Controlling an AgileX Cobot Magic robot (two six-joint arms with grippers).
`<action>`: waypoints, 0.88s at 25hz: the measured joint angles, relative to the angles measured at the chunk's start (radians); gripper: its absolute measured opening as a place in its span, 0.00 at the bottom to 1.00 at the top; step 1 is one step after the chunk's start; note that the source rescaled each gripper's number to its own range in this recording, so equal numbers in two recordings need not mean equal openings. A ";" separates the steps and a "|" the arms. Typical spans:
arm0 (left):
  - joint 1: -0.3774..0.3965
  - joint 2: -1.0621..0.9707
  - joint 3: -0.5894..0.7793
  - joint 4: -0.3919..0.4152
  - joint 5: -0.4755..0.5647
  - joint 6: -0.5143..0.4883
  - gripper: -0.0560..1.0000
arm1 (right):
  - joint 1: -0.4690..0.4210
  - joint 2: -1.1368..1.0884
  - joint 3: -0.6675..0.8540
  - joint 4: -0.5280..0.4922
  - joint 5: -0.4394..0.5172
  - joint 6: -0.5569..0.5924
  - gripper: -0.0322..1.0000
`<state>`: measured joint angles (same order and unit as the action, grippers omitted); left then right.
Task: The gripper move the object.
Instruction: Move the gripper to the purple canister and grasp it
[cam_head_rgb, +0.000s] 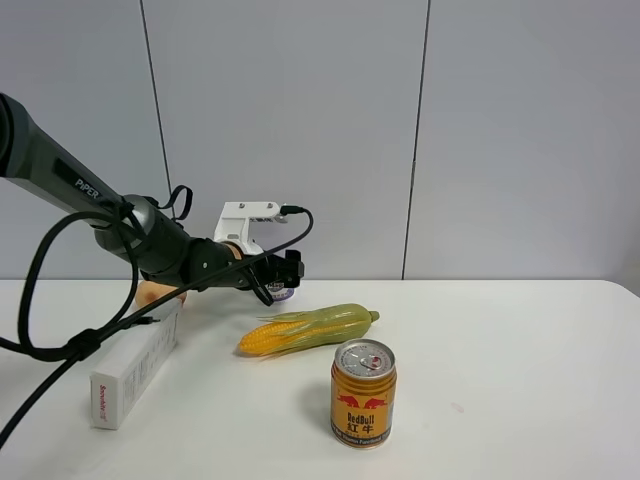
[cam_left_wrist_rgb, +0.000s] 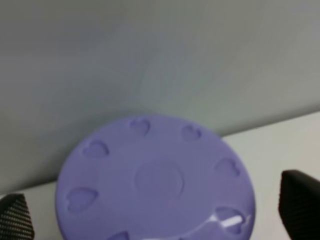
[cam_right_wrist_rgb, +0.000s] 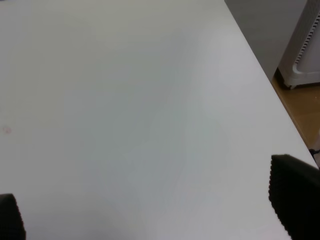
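The object, a small round tub with a lavender lid (cam_left_wrist_rgb: 157, 182), stands at the back of the white table (cam_head_rgb: 520, 370), close to the wall. In the exterior high view only a sliver of it (cam_head_rgb: 284, 293) shows below the claw. My left gripper (cam_head_rgb: 283, 278) reaches over from the left and sits around the tub. In the left wrist view the left gripper (cam_left_wrist_rgb: 157, 215) is open, with a fingertip (cam_left_wrist_rgb: 15, 217) on each side of the lid and a gap to it. My right gripper (cam_right_wrist_rgb: 155, 215) is open and empty over bare table; it is out of the exterior high view.
An ear of corn (cam_head_rgb: 308, 330) lies just in front of the tub. A gold Red Bull can (cam_head_rgb: 363, 392) stands nearer the front. A white box (cam_head_rgb: 135, 365) lies at the left with an orange thing (cam_head_rgb: 155, 293) behind it. The table's edge (cam_right_wrist_rgb: 270, 85) and the floor show in the right wrist view.
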<state>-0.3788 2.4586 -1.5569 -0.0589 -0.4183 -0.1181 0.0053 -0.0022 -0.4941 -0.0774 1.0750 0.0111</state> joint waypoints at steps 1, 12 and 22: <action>0.000 0.007 0.000 0.000 -0.003 0.000 1.00 | 0.000 0.000 0.000 0.000 0.000 0.000 1.00; 0.000 0.065 -0.126 0.007 0.046 0.000 1.00 | 0.000 0.000 0.000 0.000 0.000 0.000 1.00; 0.000 0.066 -0.128 0.008 0.056 0.000 0.10 | 0.000 0.000 0.000 0.000 0.000 0.000 1.00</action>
<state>-0.3788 2.5250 -1.6848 -0.0506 -0.3622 -0.1181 0.0053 -0.0022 -0.4941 -0.0774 1.0750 0.0111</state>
